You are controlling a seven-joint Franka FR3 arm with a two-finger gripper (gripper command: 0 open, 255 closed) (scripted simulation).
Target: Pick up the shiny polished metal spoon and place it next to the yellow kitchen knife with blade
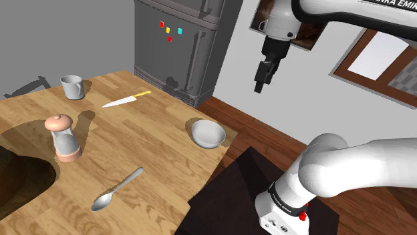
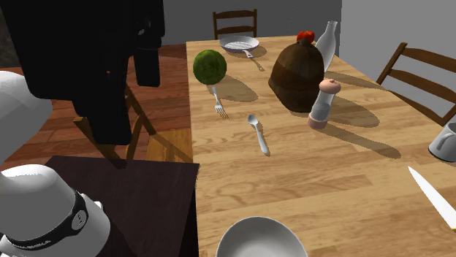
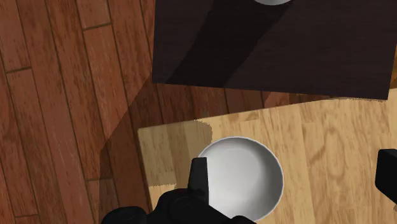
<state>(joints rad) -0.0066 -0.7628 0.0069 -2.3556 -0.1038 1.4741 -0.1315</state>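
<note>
Bowls first: a pale bowl (image 1: 208, 133) sat on the wooden table (image 1: 154, 153) near its edge at the shoulder view's right, and it lay empty, its inside smooth. A grey mug (image 1: 72, 87) stood at the table's corner at that view's upper left; what it held could not be made out. In the second exterior view a pan (image 2: 240, 45) lay at the table's far end and looked empty. The black gripper (image 1: 264, 73) hung high in the air over the bowl, its fingers (image 3: 199, 175) spread wide apart and holding nothing. In the wrist view the bowl showed below them, untouched. The metal spoon (image 1: 117, 189) lay flat on the table, well apart from the gripper, toward the shoulder view's lower left, near a pepper grinder (image 1: 62, 138). The yellow-handled knife (image 1: 125, 99) lay near the mug, well apart from the spoon.
</note>
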